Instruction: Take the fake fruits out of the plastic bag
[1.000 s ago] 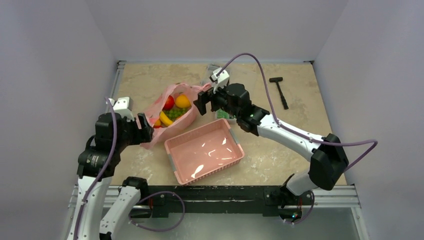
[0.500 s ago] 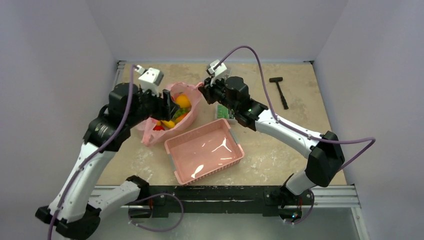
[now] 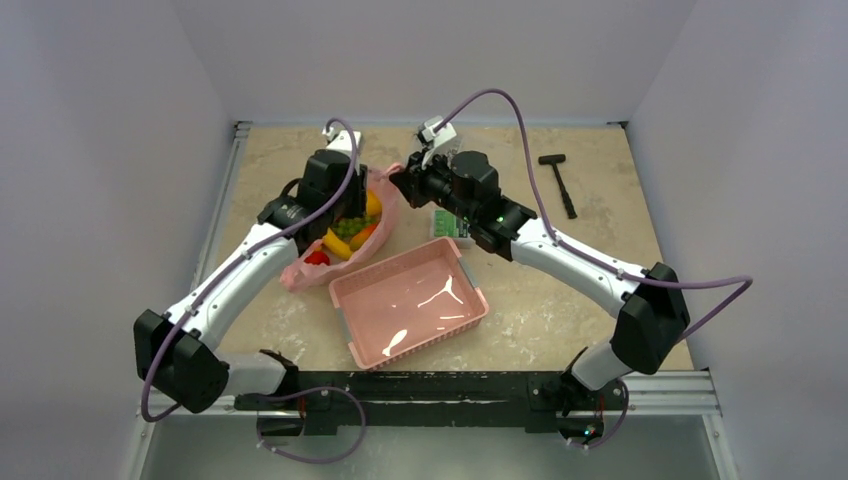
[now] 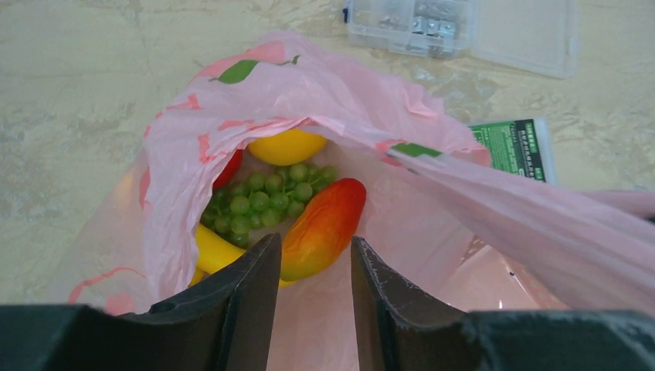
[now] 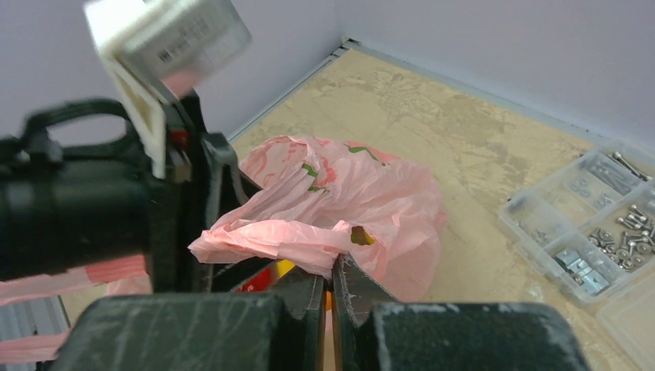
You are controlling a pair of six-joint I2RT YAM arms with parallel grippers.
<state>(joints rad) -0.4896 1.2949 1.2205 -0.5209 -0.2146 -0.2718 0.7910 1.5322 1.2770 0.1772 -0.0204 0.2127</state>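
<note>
Found the plastic bag [image 3: 303, 270] slumped on the counter [image 3: 610, 165] toward the far left corner, mouth wide open. Counted inside it the fake fruits: a bunch of green grapes [image 4: 266, 201] in the middle, a round yellow fruit [image 4: 287, 145] just behind, a red-and-orange piece [image 4: 320, 228] leaning against the grapes, a banana [image 4: 210, 249] under the bag's folded lip, and a sliver of something red [image 4: 229, 166] half hidden by the plastic. Could not tell what lay deeper.

Saw the left tool [image 4: 314, 243] hanging over the mouth with its fingers [image 4: 255, 270] partly spread, gripping nothing, the red-and-orange piece just past the tips. Saw the right tool [image 5: 332, 267] closed tight, pinching the bag's far rim and lifting that edge off the counter.

Noted a pink latticed basket [image 3: 412, 350] just beside the bag, toward the near edge. Spotted a clear compartment box [image 5: 595, 216] close to the far edge, with screws and small metal parts sorted in its cells. Also noted a green packet [image 4: 514, 147] between box and basket, and a hammer [image 3: 558, 180] near the far right corner.
</note>
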